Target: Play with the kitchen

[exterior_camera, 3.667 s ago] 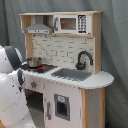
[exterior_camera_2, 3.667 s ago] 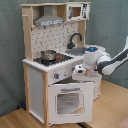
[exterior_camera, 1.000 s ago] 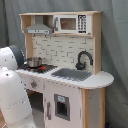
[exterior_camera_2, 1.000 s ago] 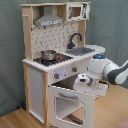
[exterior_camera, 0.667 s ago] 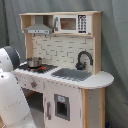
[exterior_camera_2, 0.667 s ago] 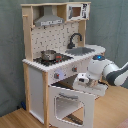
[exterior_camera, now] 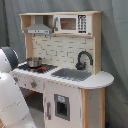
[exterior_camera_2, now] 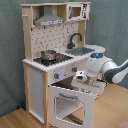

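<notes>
The kitchen (exterior_camera: 65,50) is a tall white and light-wood toy with a hood, a microwave shelf, a black faucet (exterior_camera: 82,59) and a grey sink (exterior_camera: 72,74). In the second exterior view the kitchen (exterior_camera_2: 50,45) has its oven door (exterior_camera_2: 70,102) hanging partly open, with the top edge tilted outward. My gripper (exterior_camera_2: 79,80) is at that top edge, just below the knob panel. My white arm (exterior_camera_2: 107,67) reaches in from the second exterior view's right. In the first exterior view the arm (exterior_camera: 12,95) hides the oven and the gripper.
A small metal pot (exterior_camera_2: 48,55) sits on the stovetop (exterior_camera: 37,68). A cabinet door (exterior_camera: 62,105) with a dark window sits under the sink. A grey curtain (exterior_camera_2: 12,50) hangs behind the kitchen, which stands on a wooden floor (exterior_camera_2: 17,120).
The oven door was shut 3.7 s ago and now hangs partly open. My gripper has pulled outward at the door's top edge.
</notes>
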Available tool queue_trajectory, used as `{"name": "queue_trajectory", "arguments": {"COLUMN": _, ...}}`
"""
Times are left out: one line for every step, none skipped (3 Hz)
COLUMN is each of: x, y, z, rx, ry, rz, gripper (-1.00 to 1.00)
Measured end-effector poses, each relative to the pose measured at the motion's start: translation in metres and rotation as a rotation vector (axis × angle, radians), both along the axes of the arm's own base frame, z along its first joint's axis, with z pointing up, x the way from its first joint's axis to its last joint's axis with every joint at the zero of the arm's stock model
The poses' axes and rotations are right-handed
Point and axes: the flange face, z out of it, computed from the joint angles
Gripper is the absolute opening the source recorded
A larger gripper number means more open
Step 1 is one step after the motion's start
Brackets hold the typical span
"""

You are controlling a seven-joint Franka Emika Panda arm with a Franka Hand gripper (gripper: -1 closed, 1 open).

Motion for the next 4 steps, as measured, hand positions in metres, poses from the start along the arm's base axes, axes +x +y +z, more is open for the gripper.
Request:
{"name": "queue_trajectory", "arguments": {"x": 0.005, "y": 0.002, "z": 0.013, "rx": -0.038, "ry": -0.008, "rz": -0.037, "gripper": 1.0}}
{"name": "queue_trajectory", "arguments": {"x": 0.01, "y": 0.002, "z": 0.029, "rx": -0.085, "ry": -0.024, "rz": -0.077, "gripper": 1.0}}
{"name": "queue_trajectory", "arguments": {"x": 0.012, "y": -0.001, "z": 0.044, "rx": -0.137, "ry": -0.042, "rz": -0.114, "gripper": 1.0}}
{"name": "queue_trajectory", "arguments": {"x": 0.012, "y": -0.008, "z": 0.055, "rx": -0.186, "ry": -0.062, "rz": -0.141, "gripper": 1.0}}
